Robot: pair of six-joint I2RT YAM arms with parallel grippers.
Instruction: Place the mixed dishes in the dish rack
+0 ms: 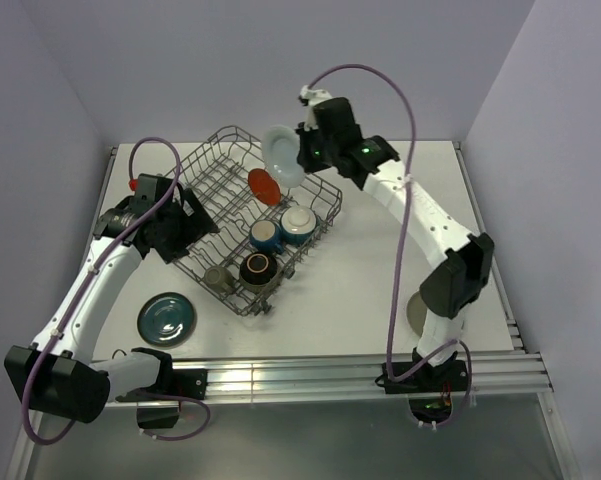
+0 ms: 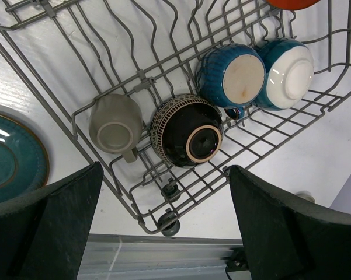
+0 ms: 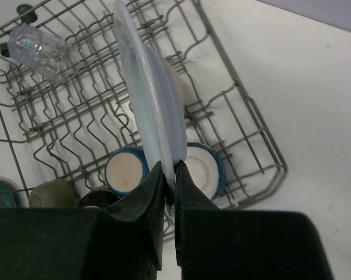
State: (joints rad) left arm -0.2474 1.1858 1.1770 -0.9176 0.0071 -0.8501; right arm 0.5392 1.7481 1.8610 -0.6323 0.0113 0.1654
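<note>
The right jaws pinch the pale plate (image 3: 147,105) by its rim, on edge over the dish rack (image 1: 215,175) at 1 o'clock. The left jaws gape wide and empty at its 9 o'clock edge; a teal plate (image 1: 166,318) lies on the desk (image 1: 370,290) at 7 o'clock

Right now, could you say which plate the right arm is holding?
The pale blue-white plate, upright in the right jaws over the dish rack; the teal plate lies flat on the table.
</note>
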